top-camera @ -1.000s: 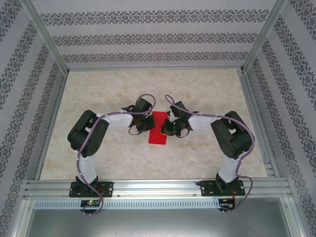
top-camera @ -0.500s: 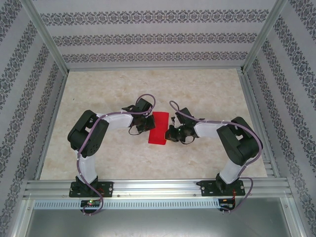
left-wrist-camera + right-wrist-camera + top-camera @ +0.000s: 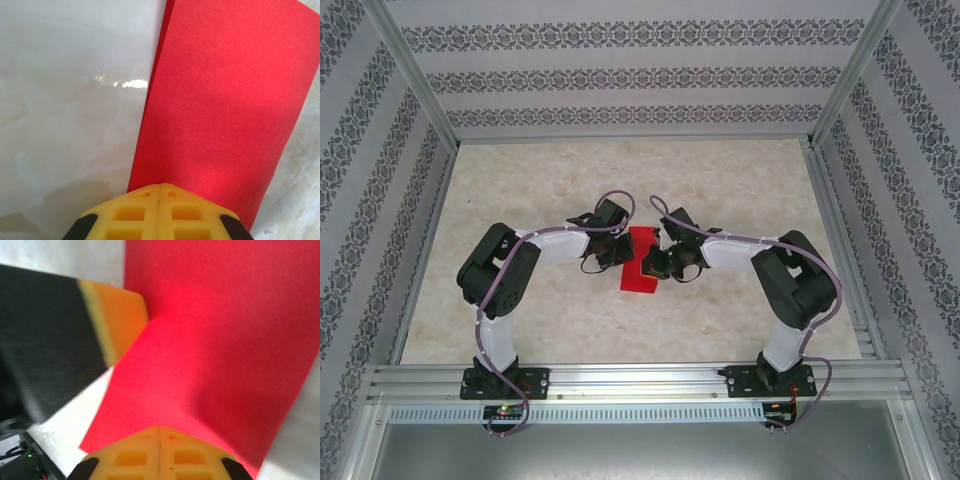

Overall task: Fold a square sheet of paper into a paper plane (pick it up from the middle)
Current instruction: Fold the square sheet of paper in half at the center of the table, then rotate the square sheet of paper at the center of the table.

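Note:
The square sheet of paper (image 3: 636, 281) lies on the table as a bright red rectangle, folded in half. In the left wrist view the red sheet (image 3: 225, 100) shows a second layer's edge along its left side. My left gripper (image 3: 619, 250) is shut, its yellow tips (image 3: 159, 186) resting on the sheet's left edge. My right gripper (image 3: 651, 265) is shut too, its tips (image 3: 159, 429) pressed down on the red sheet (image 3: 215, 330) from the right. In the right wrist view one left fingertip (image 3: 120, 315) sits on the paper's far side.
The pale marble-patterned table (image 3: 720, 180) is enclosed by patterned walls and aluminium frame posts (image 3: 415, 85). A metal rail (image 3: 640, 380) runs along the near edge, where both arm bases are bolted.
The right gripper slid toward the near right, off the paper's edge, then came back up and left onto the sheet. The left arm and the paper stayed still.

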Robot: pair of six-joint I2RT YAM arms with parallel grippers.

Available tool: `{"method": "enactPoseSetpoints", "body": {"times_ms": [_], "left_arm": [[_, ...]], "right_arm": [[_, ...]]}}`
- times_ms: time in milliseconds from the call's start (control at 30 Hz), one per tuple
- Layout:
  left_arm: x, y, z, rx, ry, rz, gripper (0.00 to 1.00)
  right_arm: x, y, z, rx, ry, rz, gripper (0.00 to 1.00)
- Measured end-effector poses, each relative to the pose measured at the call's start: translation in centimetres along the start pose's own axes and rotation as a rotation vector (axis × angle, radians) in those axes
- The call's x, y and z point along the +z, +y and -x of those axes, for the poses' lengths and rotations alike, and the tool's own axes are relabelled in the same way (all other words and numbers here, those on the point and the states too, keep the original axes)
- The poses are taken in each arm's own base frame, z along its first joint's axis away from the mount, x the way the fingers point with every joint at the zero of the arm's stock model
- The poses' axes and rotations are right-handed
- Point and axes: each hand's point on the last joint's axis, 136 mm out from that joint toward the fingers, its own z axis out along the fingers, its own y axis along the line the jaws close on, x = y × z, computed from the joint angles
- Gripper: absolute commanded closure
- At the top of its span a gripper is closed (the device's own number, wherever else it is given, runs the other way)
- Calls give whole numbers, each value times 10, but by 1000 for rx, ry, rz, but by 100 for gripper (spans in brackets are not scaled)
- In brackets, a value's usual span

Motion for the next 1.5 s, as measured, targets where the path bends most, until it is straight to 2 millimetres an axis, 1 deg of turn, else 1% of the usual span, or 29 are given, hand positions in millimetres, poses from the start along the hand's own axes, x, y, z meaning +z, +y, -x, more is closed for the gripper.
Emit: {"method": "enactPoseSetpoints", "body": {"times_ms": [100,300,500,567,600,667,733,767,833,900,967,1000,1067,1167,1300,1367,1500], "left_arm": [[0,0,0,2,-2,2,100],[1,0,0,3,-5,7,100],[0,-1,1,3,-4,8,100],[-1,-2,2,4,-5,6,100],[-1,-3,2,4,-6,6,100],[-2,-4,3,6,-7,5,100],[-4,-6,4,16,-9,1,100],[-5,-7,4,22,-8,2,99],[-6,-8,4,36,-7,4,98],[-7,-10,4,50,0,10,95],[-8,-11,2,62,13,23,94],[-9,-10,0,66,21,31,94],[-10,-8,-4,68,37,46,94],[-18,-6,-7,65,40,66,95],[-41,-7,-8,63,3,58,96],[-51,-7,-11,59,-13,48,96],[-62,1,-21,38,-19,45,96]], "right_arm": [[6,-12,-11,20,26,-19,100],[5,-15,-16,-4,-6,17,100],[-7,-26,-39,-1,-1,13,100],[-11,-28,-44,8,13,-1,100],[-13,-29,-46,12,19,-11,100],[-19,-29,-43,16,17,-25,100],[-27,-24,-30,15,-11,-27,100],[-31,-20,-20,12,-36,-24,100],[-42,-11,4,-2,-91,-12,100],[-51,1,31,-23,-148,-5,100],[-52,7,53,-38,-179,-8,100],[-50,10,63,-47,-188,-13,100],[-41,10,76,-49,-187,-26,100],[-22,1,89,-40,-160,-65,100],[-1,-16,96,-16,-120,-123,100],[4,-23,97,-7,-110,-151,100],[0,-30,103,-1,-131,-201,100]]}}
